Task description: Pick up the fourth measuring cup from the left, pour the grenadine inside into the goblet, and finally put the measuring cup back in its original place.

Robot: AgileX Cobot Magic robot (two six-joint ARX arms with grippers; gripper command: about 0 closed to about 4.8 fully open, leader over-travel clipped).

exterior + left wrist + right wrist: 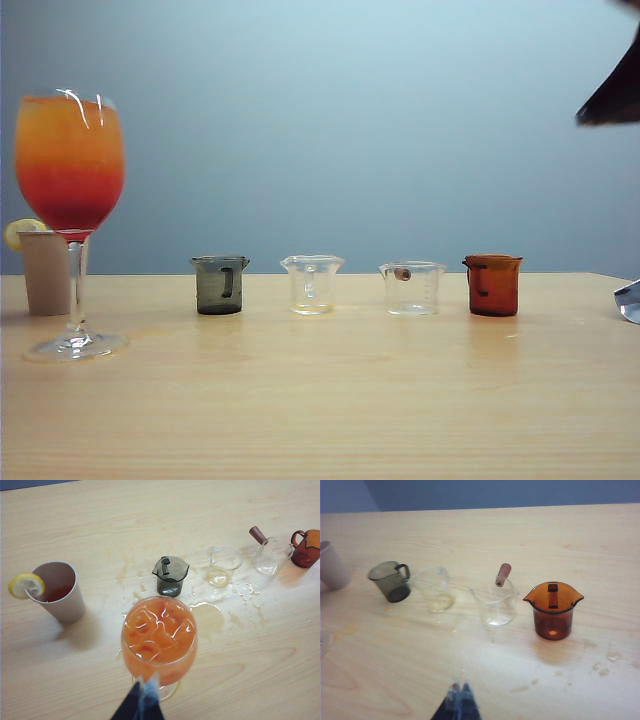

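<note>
The amber-brown fourth measuring cup (493,285) (553,611) (306,549) stands upright at the right end of the row, free of both grippers, and looks empty inside. At the far left stands the tall goblet (70,160) (159,640), full of orange drink and ice. The grenadine (68,205) forms a red layer low in its bowl. My right gripper (460,687) is shut on nothing, hanging well back from the cups. My left gripper (145,686) is shut too, empty, above and just short of the goblet.
In the row stand a smoky grey cup (220,285) and two clear cups (312,284) (412,288). A beige tumbler (45,272) with a lemon slice (26,585) stands behind the goblet. Wet spills (210,617) lie near the cups. A dark arm part (612,95) hangs top right.
</note>
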